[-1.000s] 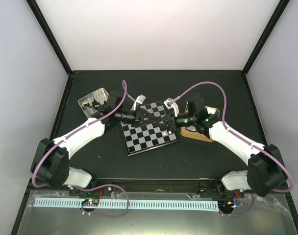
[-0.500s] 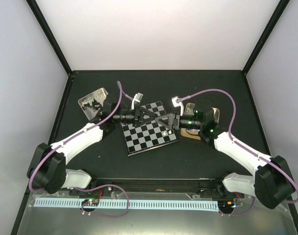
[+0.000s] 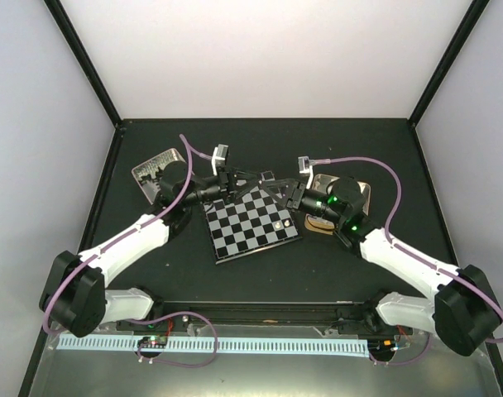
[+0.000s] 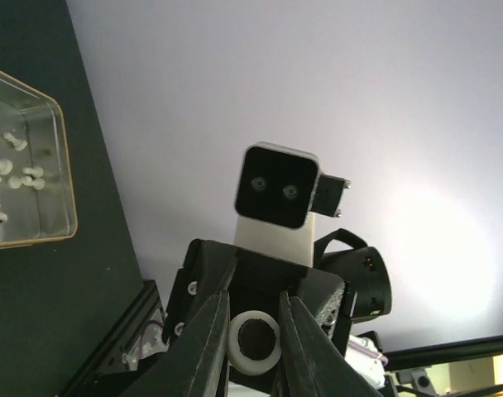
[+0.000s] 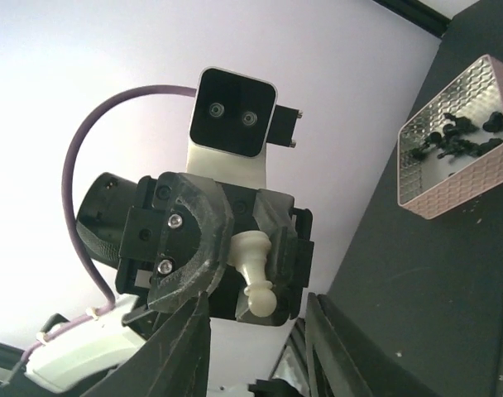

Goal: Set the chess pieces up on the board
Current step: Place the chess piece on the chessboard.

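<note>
Right wrist view: pinching a white pawn point(image 5: 253, 269) crosswise in the left gripper point(image 4: 256, 304), base turned toward the left wrist's camera, hanging above the far edge of the board point(image 3: 243, 231) and facing the spread right gripper point(image 5: 257, 302) just beside, probably calling for the left arm.

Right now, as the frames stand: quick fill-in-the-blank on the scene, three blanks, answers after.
1. The left gripper is shut on a small ___ chess piece.
2. The right gripper has its jaws ___, with nothing between them.
3. The pinkish square tray holds the tiny ___ chess figures.
Missing words: cream-white; open; black.
</note>
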{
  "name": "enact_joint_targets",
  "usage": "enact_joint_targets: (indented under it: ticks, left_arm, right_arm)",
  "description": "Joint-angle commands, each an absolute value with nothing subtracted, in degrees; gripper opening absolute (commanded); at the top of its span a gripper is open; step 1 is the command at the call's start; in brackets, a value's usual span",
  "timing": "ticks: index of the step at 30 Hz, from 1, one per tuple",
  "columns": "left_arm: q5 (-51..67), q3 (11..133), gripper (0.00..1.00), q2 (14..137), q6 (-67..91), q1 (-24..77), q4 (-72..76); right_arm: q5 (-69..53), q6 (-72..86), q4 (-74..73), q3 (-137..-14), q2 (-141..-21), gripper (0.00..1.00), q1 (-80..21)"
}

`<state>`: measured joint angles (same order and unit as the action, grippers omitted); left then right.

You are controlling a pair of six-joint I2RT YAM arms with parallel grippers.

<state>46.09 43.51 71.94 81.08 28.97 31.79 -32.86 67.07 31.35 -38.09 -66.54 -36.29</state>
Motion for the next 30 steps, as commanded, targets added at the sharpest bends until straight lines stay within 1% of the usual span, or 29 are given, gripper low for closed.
enact_joint_targets:
  ticks: [1,3,8,15,20,23,26,30]
  left_arm:
    - [44.4,43.3,0.07,71.4,84.9,29.3,37.3]
    - [44.5,43.3,0.07,71.4,85.0,29.3,37.2]
    - [44.3,42.9,0.06,71.3,85.1,29.4,37.2]
    - [44.1,42.0,0.06,71.3,84.9,29.3,36.6]
    - [43.9,42.1,0.05,71.7,84.6,29.3,36.5]
    - [43.8,42.0,0.06,71.9,84.3,29.3,36.2]
    - [43.6,42.0,0.08,72.0,83.7,29.4,35.4]
    - [43.1,42.1,0.13,71.7,82.1,29.3,33.5]
  right_arm:
    - [-30.5,70.8,37.4,-38.4,-67.8,0.31,-37.3]
    - [-30.5,71.4,37.8,-38.8,-68.7,0.30,-37.5]
    - [-29.2,72.6,38.7,-39.2,-69.7,0.21,-37.5]
    - [-27.8,72.6,37.7,-39.4,-69.5,0.19,-37.6]
    - [-28.2,73.1,37.7,-39.8,-69.7,0.07,-37.6]
    - [-28.1,73.2,37.3,-40.1,-69.5,0.04,-37.6]
    - [-28.1,72.9,36.7,-40.5,-69.3,0.02,-37.6]
    - [-27.8,71.9,34.5,-40.7,-68.8,0.01,-37.6]
